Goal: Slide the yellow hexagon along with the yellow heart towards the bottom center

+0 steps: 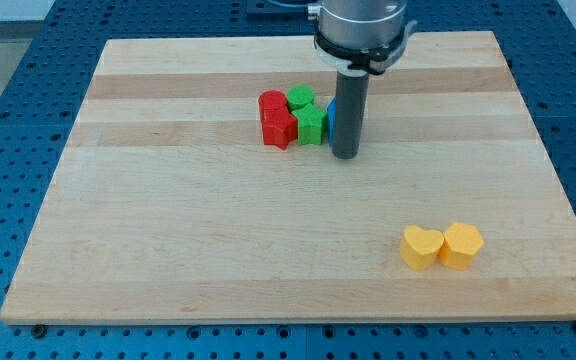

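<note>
My tip [345, 154] rests on the desk [168, 250] in its upper middle part, just at the right of a tight cluster of blocks. There is no gripper on this arm, only the straight dark rod, so nothing is held.

The cluster sits in the desk's upper middle part, a little left of centre. It holds two red blocks [276, 118], one behind the other, whose shapes I cannot make out. Beside them, on the right, stand two green blocks [308, 115], the nearer one star-like. A blue block [332, 117] shows as a thin strip behind the rod, mostly hidden.

The yellow heart [422, 246] and the yellow hexagon [461, 243] lie side by side, touching, near the desk's bottom right corner, the heart on the left. Both are well apart from my tip and from the cluster.
</note>
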